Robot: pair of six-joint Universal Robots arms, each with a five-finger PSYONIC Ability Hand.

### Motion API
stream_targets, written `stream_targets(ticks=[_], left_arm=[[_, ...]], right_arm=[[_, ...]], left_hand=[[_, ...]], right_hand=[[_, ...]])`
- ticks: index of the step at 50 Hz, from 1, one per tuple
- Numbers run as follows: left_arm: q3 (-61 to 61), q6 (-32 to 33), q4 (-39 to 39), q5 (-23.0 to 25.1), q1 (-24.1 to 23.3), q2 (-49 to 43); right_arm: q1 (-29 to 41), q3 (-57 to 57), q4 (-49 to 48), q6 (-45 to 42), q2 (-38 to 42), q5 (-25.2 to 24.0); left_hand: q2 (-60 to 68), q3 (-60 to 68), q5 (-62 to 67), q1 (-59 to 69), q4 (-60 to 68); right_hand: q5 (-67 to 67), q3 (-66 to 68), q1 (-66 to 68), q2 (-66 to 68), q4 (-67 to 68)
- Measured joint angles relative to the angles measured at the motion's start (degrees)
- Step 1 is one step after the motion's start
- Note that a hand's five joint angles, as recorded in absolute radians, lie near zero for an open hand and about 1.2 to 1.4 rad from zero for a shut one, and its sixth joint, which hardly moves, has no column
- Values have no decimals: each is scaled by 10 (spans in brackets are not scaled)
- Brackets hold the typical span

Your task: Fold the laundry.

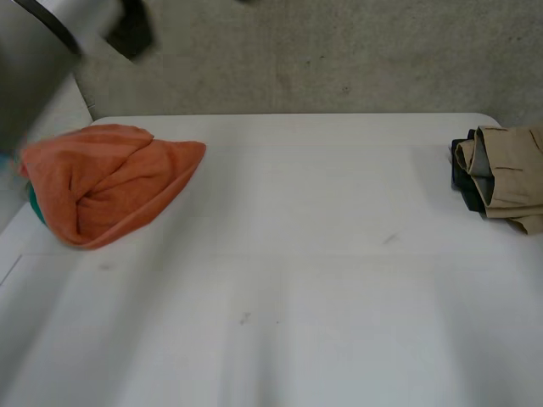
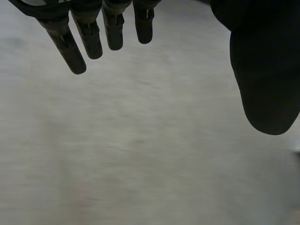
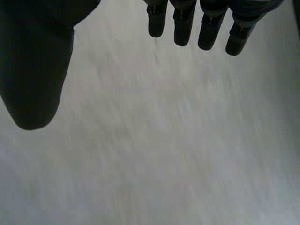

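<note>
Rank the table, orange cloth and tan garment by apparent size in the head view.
Largest: table.
Next: orange cloth.
Smallest: tan garment, though the view's edge cuts it off, so its whole size is unsure.

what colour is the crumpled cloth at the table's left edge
Orange, a crumpled towel-like cloth with a bit of green fabric peeking out behind it; clearest in the head view.

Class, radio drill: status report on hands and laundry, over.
Left hand open, right hand open, holding nothing. Orange cloth bunched at left, unfolded. Tan garment folded at right.
</note>
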Motion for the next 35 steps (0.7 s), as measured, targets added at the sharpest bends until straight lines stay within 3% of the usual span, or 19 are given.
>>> stream_targets(ticks=[6, 11, 20, 24, 31, 34, 35], left_arm=[[-7, 18, -8, -52, 114, 3], [-29, 117, -20, -67, 174, -51], [-18, 327, 9, -95, 219, -250], [13, 366, 57, -95, 235, -345], [82, 379, 149, -65, 246, -477], [97, 379, 163, -55, 247, -498], [115, 378, 177, -42, 246, -519]], right_arm=[[110, 161, -65, 7, -64, -85], [181, 274, -55, 3, -77, -107], [225, 394, -27, -25, -42, -102], [232, 419, -24, -46, -21, -100], [227, 450, -25, -72, -8, -98], [225, 457, -26, -74, -8, -98], [222, 469, -27, -75, -8, -98]], left_hand=[[0, 1, 0, 0, 0], [0, 1, 0, 0, 0], [0, 0, 0, 0, 0], [0, 0, 0, -2, 0], [0, 1, 0, 0, 0], [43, 44, 38, 57, 42], [257, 247, 221, 294, 248]], right_hand=[[0, 0, 0, 0, 0], [0, 0, 0, 0, 0], [0, 0, 0, 0, 0], [0, 0, 0, 0, 0], [0, 0, 0, 0, 0], [0, 0, 0, 0, 0], [0, 0, 0, 0, 0]])
